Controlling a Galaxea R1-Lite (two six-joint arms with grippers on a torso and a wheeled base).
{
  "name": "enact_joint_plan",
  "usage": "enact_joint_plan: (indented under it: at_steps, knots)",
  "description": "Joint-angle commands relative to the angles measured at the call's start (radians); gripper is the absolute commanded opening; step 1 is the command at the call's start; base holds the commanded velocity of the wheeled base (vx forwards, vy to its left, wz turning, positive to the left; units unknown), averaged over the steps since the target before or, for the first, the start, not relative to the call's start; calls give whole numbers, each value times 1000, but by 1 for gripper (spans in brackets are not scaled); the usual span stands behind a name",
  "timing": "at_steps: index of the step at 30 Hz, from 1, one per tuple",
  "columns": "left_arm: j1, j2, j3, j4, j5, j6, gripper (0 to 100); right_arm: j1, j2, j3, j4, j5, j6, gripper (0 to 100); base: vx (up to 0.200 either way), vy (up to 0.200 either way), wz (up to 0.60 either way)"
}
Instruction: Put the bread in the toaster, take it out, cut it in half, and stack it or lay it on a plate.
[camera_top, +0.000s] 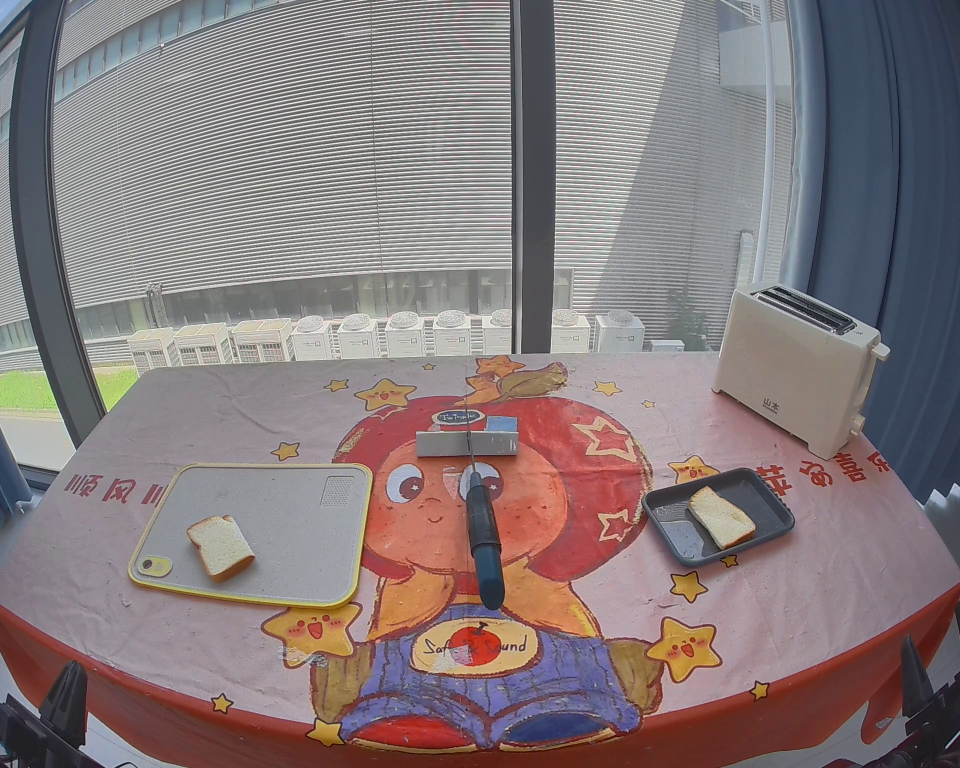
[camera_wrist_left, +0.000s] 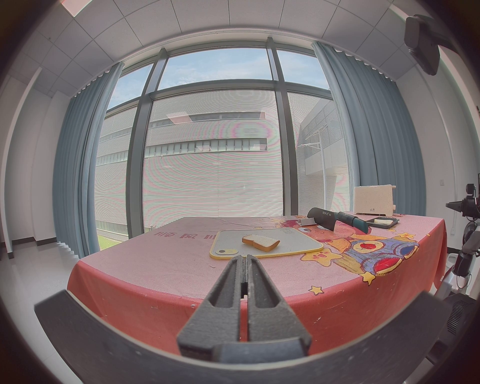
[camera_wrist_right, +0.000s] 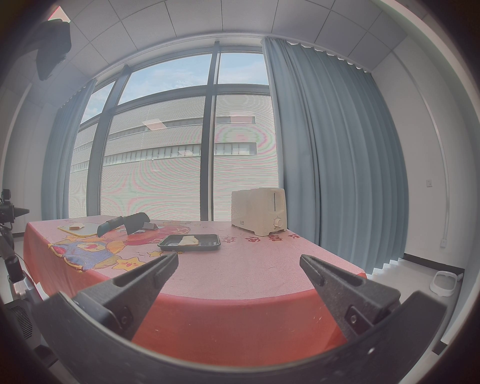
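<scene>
bread (camera_wrist_left: 260, 242) beyond left gripper (camera_wrist_left: 244, 264) (jaws together), apart

One bread slice (camera_top: 221, 546) lies on the cutting board (camera_top: 300, 520), another slice (camera_top: 720, 516) in the grey plate (camera_top: 762, 494) near the white toaster (camera_top: 795, 380).

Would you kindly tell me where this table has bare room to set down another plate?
Bare tablecloth lies behind the cutting board, between the knife and the tray, and along the near edge. It is tightest between the tray and the toaster; the strip between cutting board and knife is narrow.
</scene>
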Motion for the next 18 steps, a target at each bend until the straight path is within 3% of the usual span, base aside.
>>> enact_joint_plan:
  at_steps: [1, 18]
  knots:
    - [0, -16, 18, 0, 0, -1, 0, 0, -16, 16, 1, 0, 0, 100, 0, 0, 0]
    - [0, -16, 18, 0, 2, -10, 0, 0, -16, 16, 1, 0, 0, 100, 0, 0, 0]
